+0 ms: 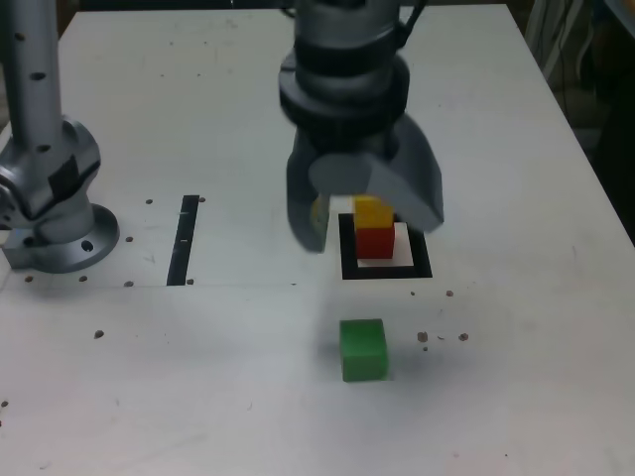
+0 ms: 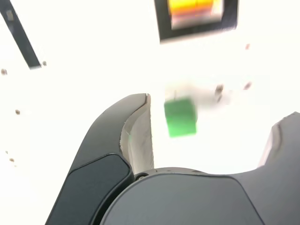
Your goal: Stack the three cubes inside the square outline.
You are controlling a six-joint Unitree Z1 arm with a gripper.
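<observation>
The yellow cube (image 1: 372, 211) rests on the red cube (image 1: 375, 241), and that pair stands inside the black square outline (image 1: 348, 260) on the white table. The green cube (image 1: 363, 348) lies alone on the table, nearer the camera than the outline. My gripper (image 1: 369, 226) hangs open higher than the top of the two-cube stack, holding nothing. In the wrist view the green cube (image 2: 180, 117) shows between my spread fingers (image 2: 138, 129), with the outline (image 2: 161, 21) and the blurred yellow cube (image 2: 194, 7) beyond it.
A narrow black strip (image 1: 185, 239) lies on the table toward the exterior view's left. The arm's metal base (image 1: 55, 203) stands at the far left. Small dark specks (image 1: 442, 337) dot the table near the green cube.
</observation>
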